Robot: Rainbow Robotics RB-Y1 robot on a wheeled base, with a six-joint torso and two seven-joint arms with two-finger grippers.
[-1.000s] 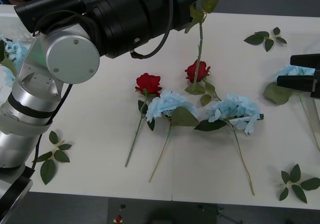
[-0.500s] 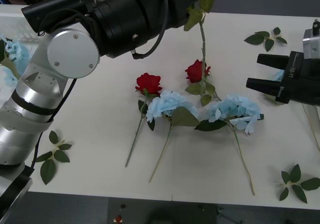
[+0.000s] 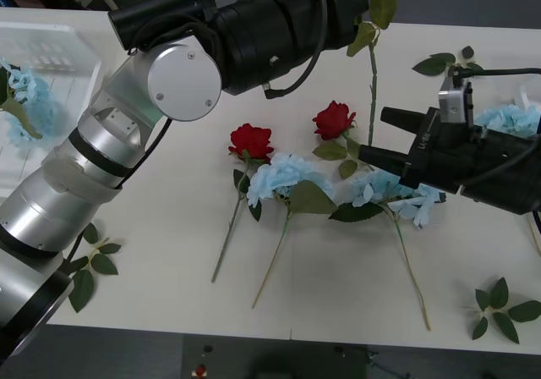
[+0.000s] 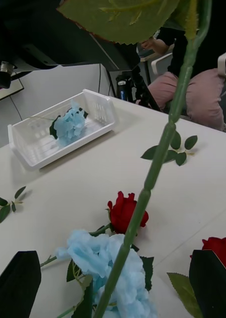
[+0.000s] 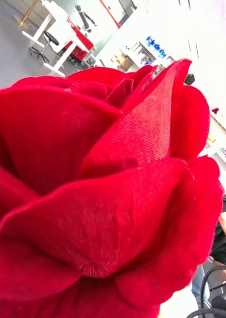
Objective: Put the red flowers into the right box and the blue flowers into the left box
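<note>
1 red rose [image 3: 372, 83] is off the tabletop [image 3: 169, 227]. It hangs head-up from the left end effector [image 3: 334, 7] at the far middle of the scene. Its long axis is close to vertical and its stem drops toward the flowers lying below. In the left wrist view the rose head [image 5: 103, 189] sits right against the camera, so I judge that end effector to be clamped on the rose just below the head.

The relation you need is stem to right end effector [image 3: 372, 134]. The right end effector reaches in from the right, wide open, its 2 black fingers pointing left and level with the lower half of the stem. In the right wrist view the stem [image 4: 157, 169] runs through the gap between the 2 fingers [image 4: 16, 283], slightly tilted. The depth is hard to read, so you cannot tell whether it is fully inside the gap. The right arm is the nearer free one, which suits a handover toward the right box.

Below on the tabletop lie 2 more red roses [image 3: 251, 140] and 2 blue flowers [image 3: 283, 176], close under the fingers. The left box [image 3: 51, 57] sits far left with 1 blue flower inside.
</note>
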